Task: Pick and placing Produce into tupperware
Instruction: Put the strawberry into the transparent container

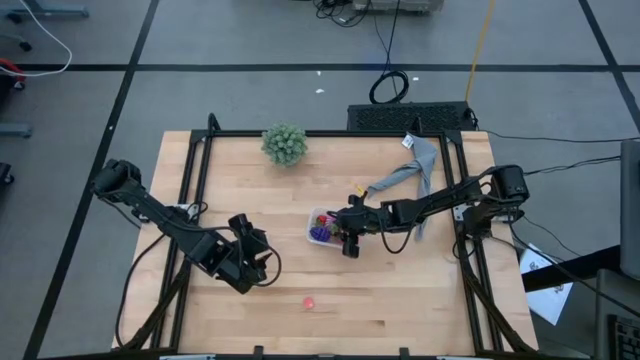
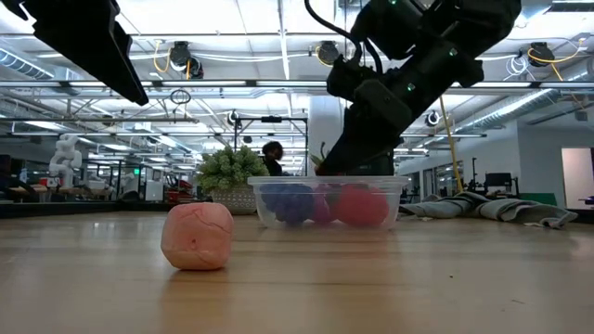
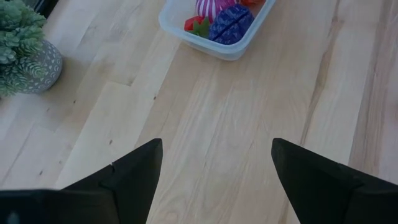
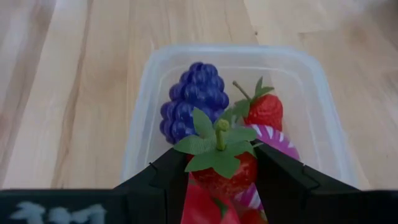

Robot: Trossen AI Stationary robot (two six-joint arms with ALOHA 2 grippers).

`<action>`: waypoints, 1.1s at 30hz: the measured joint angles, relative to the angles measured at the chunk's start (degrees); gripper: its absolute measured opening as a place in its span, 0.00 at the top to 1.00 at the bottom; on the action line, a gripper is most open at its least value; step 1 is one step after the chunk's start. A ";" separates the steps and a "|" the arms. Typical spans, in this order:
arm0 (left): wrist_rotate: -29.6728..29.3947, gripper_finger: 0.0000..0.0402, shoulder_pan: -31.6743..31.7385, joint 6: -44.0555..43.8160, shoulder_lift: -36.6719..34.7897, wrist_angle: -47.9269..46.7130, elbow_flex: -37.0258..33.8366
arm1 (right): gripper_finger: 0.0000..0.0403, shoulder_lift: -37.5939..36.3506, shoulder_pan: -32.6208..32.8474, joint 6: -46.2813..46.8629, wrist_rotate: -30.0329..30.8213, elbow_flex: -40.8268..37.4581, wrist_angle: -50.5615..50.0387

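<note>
Right gripper (image 4: pixel 217 180) clamped on a red strawberry (image 4: pixel 219 171), leaf cap up, hanging over the near end of the tupperware (image 4: pixel 144 99). Placing step, by my read: berry is above the tub but not yet let go. Next move calls for a short drop and a parting of the fingers so the berry falls inside the rim, not onto it.

Table (image 1: pixel 400 310): broad bare wood on all sides of the tupperware; black frame rail runs round the table edge, well clear of the tub.

Left arm waits on the far side of the tub from the right arm. Left gripper (image 3: pixel 216 168) stands wide and empty over bare wood, pointed toward the tupperware.

Grey cloth (image 1: pixel 415 175) lies beyond the tub, under the right arm's reach, not touching the tub. Green plant (image 1: pixel 284 143) well apart from the tub, toward the back edge.

Tupperware already crowded: purple grape cluster (image 4: pixel 189 99), a second strawberry (image 4: pixel 264 111), a pink-and-white striped piece (image 4: pixel 277 138) beneath. Little free floor left; the berry will likely settle on top of the others.

Pink fruit (image 1: pixel 309 301) alone on open wood, well apart from the tub toward the front edge, nearer the left gripper. Judged next pick; nothing crowds it.
</note>
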 joint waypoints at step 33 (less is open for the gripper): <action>-0.28 0.23 0.12 0.02 0.00 0.02 0.00 | 0.53 -0.04 0.30 -0.94 -2.15 0.02 2.98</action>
